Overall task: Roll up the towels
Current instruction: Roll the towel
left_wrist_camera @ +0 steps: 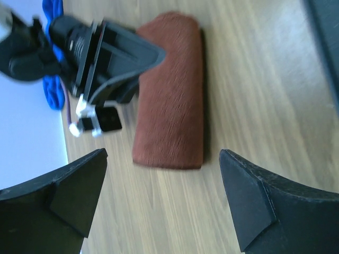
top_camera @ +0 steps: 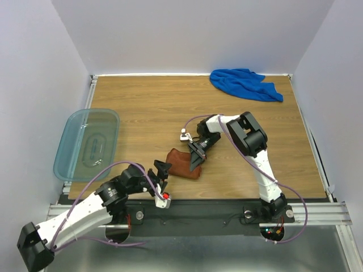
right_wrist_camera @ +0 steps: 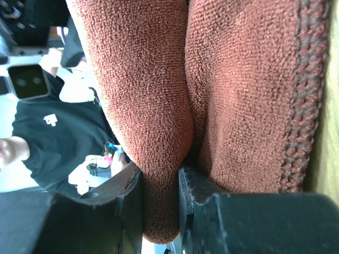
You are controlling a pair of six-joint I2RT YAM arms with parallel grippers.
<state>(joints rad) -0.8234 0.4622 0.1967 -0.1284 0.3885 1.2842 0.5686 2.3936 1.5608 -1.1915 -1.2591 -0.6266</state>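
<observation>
Towels first: the brown towel [top_camera: 182,164] lay as a thick, folded or part-rolled bundle near the front of the table [top_camera: 147,107], at about 6 o'clock. The blue towel [top_camera: 245,84] sat crumpled in the far corner at about 1 o'clock, well apart from both arms.

Both looked like soft, light terry. Such cloth would be limp, so it would sag and spring loose once released, but its nap should give the pads plenty of friction. It would not break or slip, though a shallow pinch might lift only the top layer. The better hold seemed to be across a whole fold or along the stitched hem, keeping the layers together.

The right pincer [top_camera: 197,157] stood at the brown towel's 2 o'clock side and was pinching it. Its wrist view showed a ridge of pile squeezed between the two fingers, with the hem running along the 3 o'clock edge of that view.

The left pincer [top_camera: 160,169] was spread wide and held nothing, sitting just beside the bundle at its 9 o'clock end. In its own view the towel lay ahead at 12 o'clock, its short end level with the fingertips. I could not tell whether they touched it.
</observation>
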